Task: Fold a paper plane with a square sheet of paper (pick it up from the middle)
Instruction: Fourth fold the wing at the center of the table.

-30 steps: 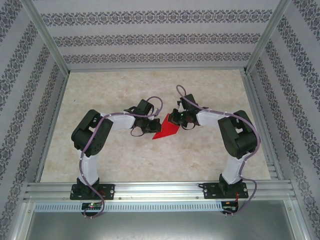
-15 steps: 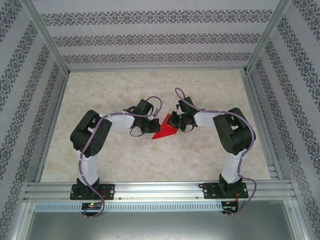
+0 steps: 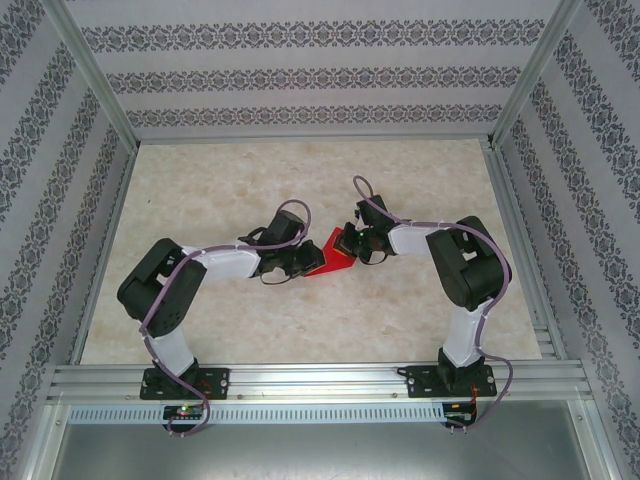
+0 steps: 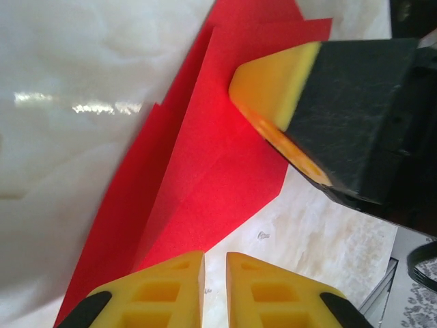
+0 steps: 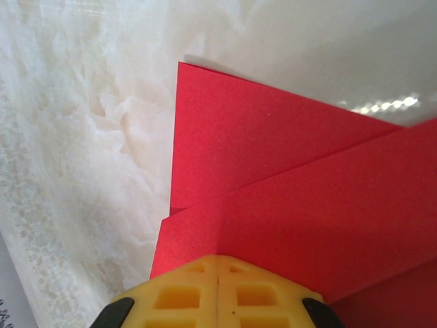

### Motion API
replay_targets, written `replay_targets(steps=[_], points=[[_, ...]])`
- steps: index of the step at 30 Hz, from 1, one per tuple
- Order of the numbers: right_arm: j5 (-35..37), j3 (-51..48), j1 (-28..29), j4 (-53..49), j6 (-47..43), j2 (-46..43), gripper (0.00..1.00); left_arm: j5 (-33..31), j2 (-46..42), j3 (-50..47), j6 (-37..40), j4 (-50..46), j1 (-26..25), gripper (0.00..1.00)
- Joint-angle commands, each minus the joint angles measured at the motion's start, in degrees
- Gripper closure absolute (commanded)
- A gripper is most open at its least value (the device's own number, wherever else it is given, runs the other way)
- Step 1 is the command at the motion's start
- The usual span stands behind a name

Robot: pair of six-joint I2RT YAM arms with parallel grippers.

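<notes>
The square sheet of paper (image 3: 332, 258) is bright red and lies folded on the marble table as a pointed shape with overlapping flaps (image 4: 218, 137). My right gripper (image 3: 350, 243) is shut, and its closed tips (image 5: 217, 258) press down on a folded layer of the paper (image 5: 273, 171). One of its yellow fingers (image 4: 273, 82) rests on the sheet in the left wrist view. My left gripper (image 3: 300, 265) sits low at the paper's left edge. Its jaws (image 4: 215, 256) stand a narrow gap apart with only bare table between them.
The marble tabletop (image 3: 230, 190) stretches around the work spot. Aluminium frame posts (image 3: 90, 80) and patterned walls enclose it on three sides. A metal rail (image 3: 320, 380) carrying both arm bases runs along the near edge.
The left arm's elbow swung out to the left and its gripper slid closer over the paper's left part, its jaws parting slightly. The right gripper stays pressed on the paper.
</notes>
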Motion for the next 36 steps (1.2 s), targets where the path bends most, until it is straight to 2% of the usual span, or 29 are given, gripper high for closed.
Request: replay_targets(steps=[1, 10, 36], points=[[7.58, -2.94, 0.69, -6.01, 1.31, 4.1, 0.98, -1.28, 1.28, -0.38, -5.04, 4.53, -0.44, 0.83], [7.77, -2.72, 0.69, -6.84, 1.13, 4.02, 0.98, -4.85, 1.95, -0.44, -4.24, -0.04, -0.43, 0.82], [8.62, -2.96, 0.46, -8.65, 0.17, 4.38, 0.99, -8.48, 1.0, -6.21, -4.69, -3.85, -0.41, 0.84]])
